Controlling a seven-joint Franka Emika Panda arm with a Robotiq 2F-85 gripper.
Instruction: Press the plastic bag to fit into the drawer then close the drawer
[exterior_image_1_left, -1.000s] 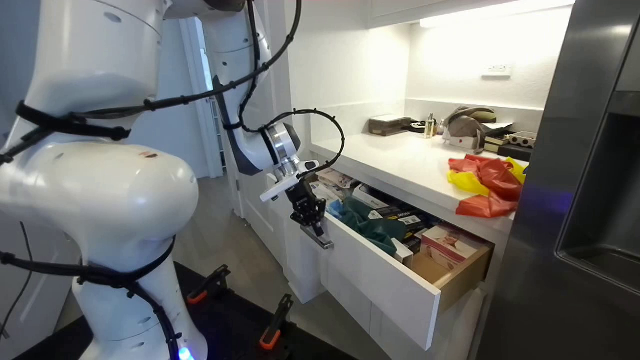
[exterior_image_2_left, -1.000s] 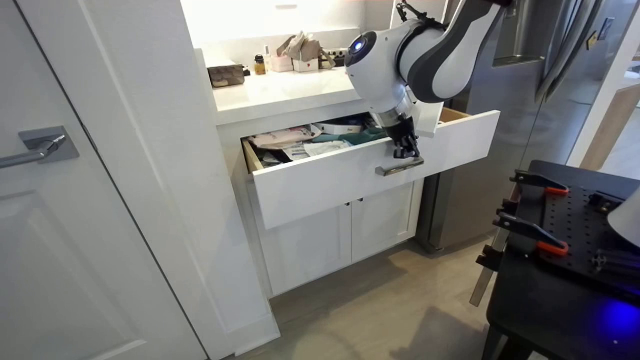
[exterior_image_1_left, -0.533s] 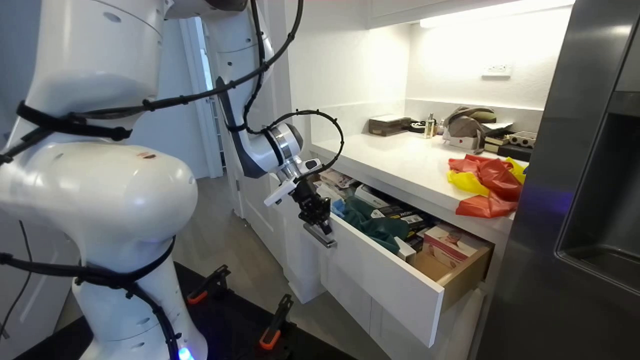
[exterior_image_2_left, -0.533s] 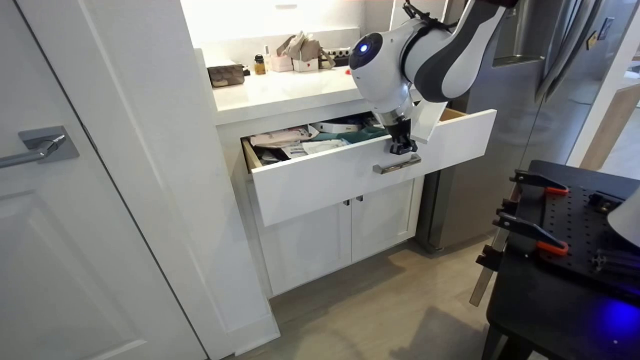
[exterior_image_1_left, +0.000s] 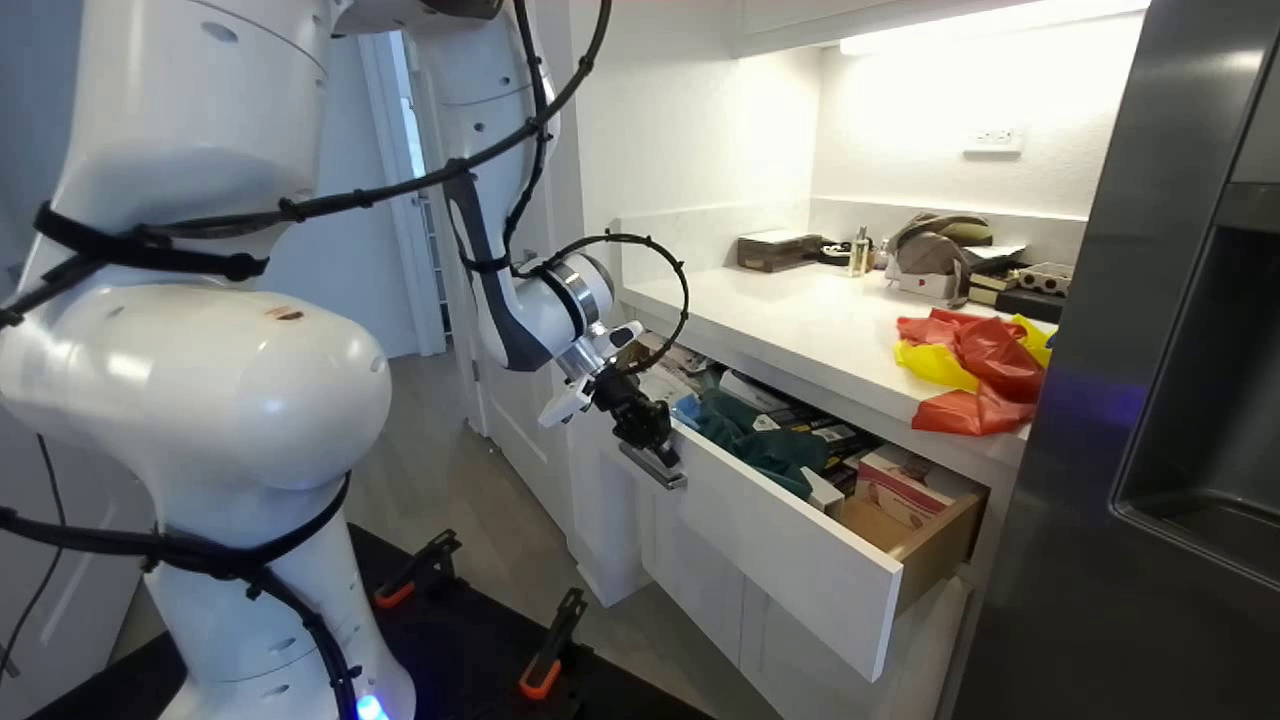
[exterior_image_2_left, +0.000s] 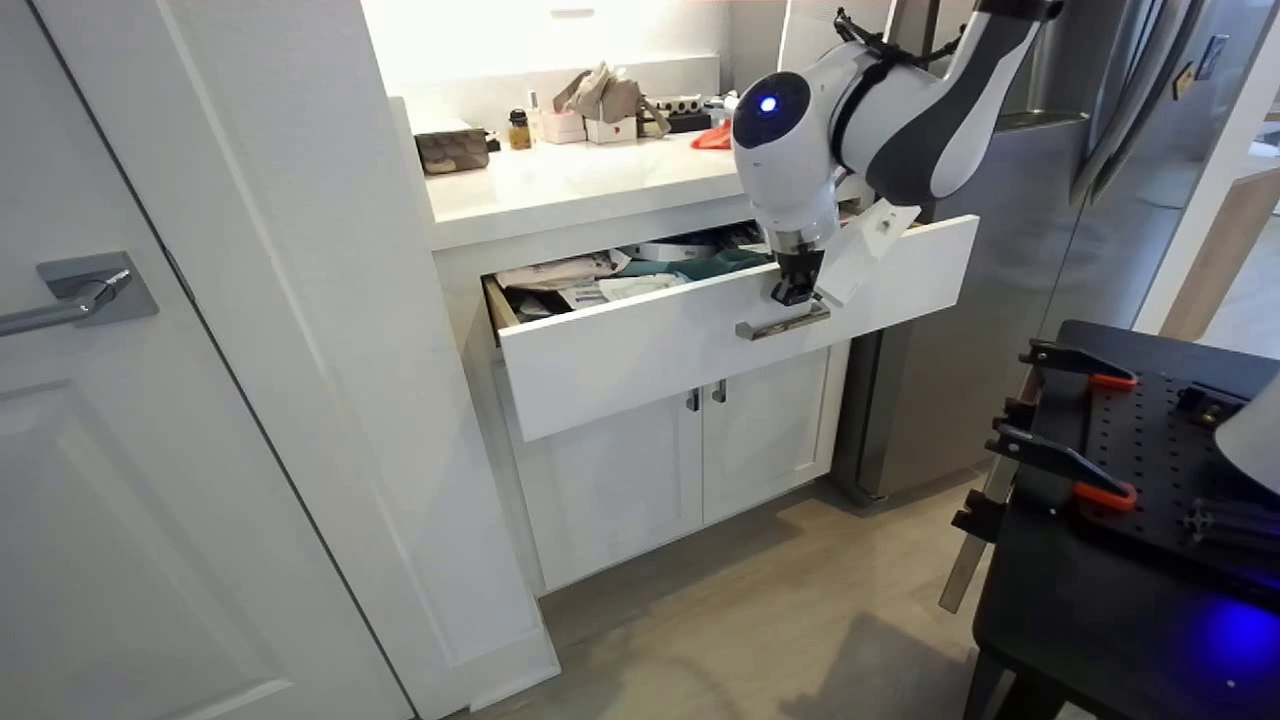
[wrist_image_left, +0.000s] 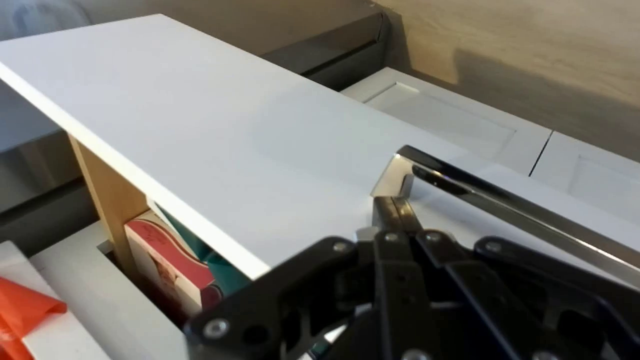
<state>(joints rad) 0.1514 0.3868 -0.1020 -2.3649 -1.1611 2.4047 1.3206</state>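
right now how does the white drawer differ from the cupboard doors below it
The drawer stands pulled open, while the cupboard doors are shut. The drawer has a plain flat front; the cupboard doors have recessed panels. The drawer carries one long handle set lengthwise, whereas the cupboard doors have short handles standing upright. Both are white.

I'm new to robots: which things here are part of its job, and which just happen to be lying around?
Part of the job:
gripper
part-open drawer
green bundle inside it, probably the plastic bag

Just lying on the counter:
crumpled red and yellow plastic
patterned box
amber bottle
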